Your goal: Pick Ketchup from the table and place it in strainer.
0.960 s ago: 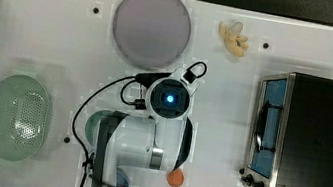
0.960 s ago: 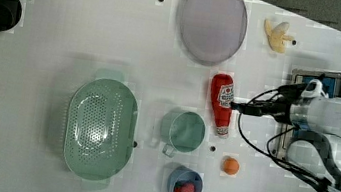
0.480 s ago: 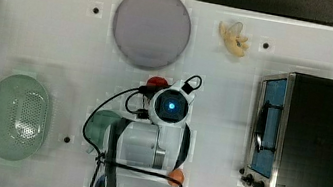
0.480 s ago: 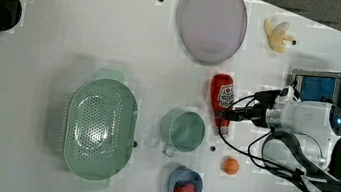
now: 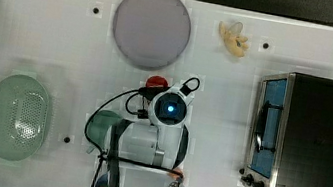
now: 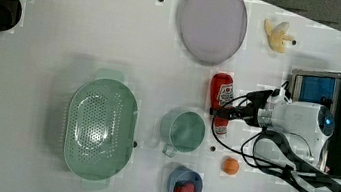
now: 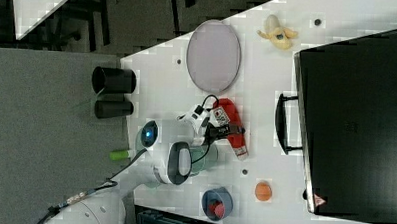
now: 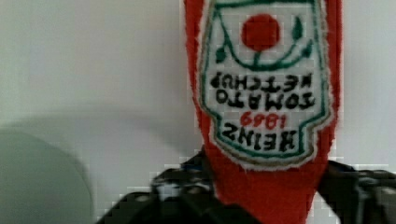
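Lying flat on the table [image 6: 92, 29] beside the cup [image 6: 182, 131], the Ketchup [image 6: 221, 99] is now between my fingers: my gripper [image 8: 261, 198] has dropped and is narrowing from wide open. Strainer [image 6: 99, 129] waiting well apart; lifting comes next.

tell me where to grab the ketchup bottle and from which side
Grip the Ketchup across its slim body just below the label, coming straight down from above. It lies flat on the table, its broad label face up, and fits between the fingers. The gripper already straddles it there in the wrist view.
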`<state>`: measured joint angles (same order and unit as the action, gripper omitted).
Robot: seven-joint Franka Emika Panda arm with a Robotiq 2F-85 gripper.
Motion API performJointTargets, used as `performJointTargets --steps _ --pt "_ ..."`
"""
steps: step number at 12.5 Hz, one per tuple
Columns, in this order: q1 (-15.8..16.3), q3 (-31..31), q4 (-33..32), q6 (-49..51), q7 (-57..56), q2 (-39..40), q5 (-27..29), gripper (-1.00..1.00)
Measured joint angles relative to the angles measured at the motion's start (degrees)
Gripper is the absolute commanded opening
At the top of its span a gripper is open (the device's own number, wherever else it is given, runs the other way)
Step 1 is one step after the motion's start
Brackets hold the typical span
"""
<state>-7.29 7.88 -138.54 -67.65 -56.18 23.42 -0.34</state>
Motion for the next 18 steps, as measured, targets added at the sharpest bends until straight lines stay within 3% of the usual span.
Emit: performJointTargets --steps 5,11,15,18 --pt "-0.08 0.17 -0.34 3.13 0.0 -2.71 -0.14 0.21" --pt "-0.52 2.06 2.24 23.33 0.22 -24.19 0.08 0.21" --pt "-0.08 7.92 6.27 33.74 6.57 -34.36 0.23 0.21" --pt "0.37 16.86 7.61 34.22 14.46 -34.42 0.29 0.21"
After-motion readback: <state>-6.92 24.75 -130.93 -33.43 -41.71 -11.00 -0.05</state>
